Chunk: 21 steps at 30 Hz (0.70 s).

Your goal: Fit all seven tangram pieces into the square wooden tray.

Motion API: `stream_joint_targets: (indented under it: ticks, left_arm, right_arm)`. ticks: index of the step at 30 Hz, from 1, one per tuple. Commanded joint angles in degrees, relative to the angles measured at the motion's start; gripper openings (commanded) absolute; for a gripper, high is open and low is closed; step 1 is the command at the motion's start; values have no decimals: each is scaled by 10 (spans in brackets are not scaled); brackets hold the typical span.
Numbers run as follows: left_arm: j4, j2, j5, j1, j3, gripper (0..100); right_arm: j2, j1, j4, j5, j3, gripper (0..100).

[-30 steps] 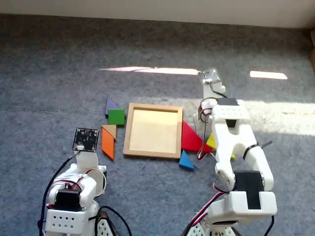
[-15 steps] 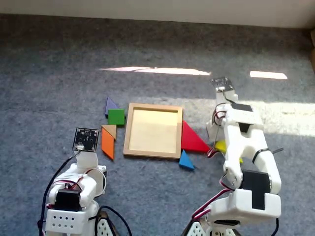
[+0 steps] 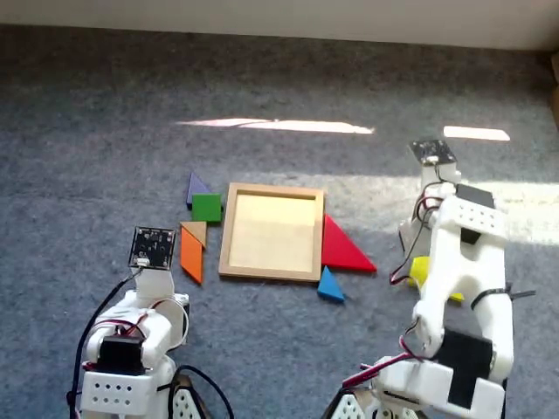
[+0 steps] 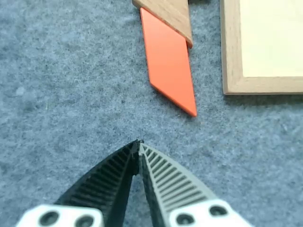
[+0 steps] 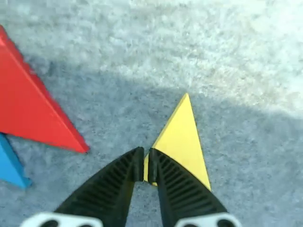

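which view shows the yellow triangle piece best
The right wrist view: the flat yellow triangle piece shows large and whole but for one corner at the tips of the right gripper. In the high view a strip of it shows beside the right arm, which covers the rest. The left wrist view looks at the orange parallelogram instead.

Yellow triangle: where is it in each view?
High view: yellow triangle right of the tray, partly behind the right arm.
Left wrist view: looks at the orange piece, across the tray.
Right wrist view: at the hand tips.
Shared landmark: red triangle, between it and the tray.
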Motion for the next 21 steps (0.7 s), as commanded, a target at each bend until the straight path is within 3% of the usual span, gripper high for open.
stream_joint_targets:
  ticks: [1, 7, 13, 15, 21]
  left_arm:
    - [3, -18, -4, 4, 11, 6]
    - [3, -18, -4, 4, 11, 6]
    - [3, -18, -4, 4, 11, 6]
    - [3, -18, -4, 4, 11, 6]
    - [3, -18, -4, 4, 11, 6]
  right_arm:
    - [-114, -15, 36, 8, -28, 32]
    - [-199, -22, 80, 8, 7, 75]
    - [-154, -9, 75, 8, 38, 389]
    - [-130, -5, 75, 11, 38, 453]
    - [-31, -4, 74, 96, 38, 454]
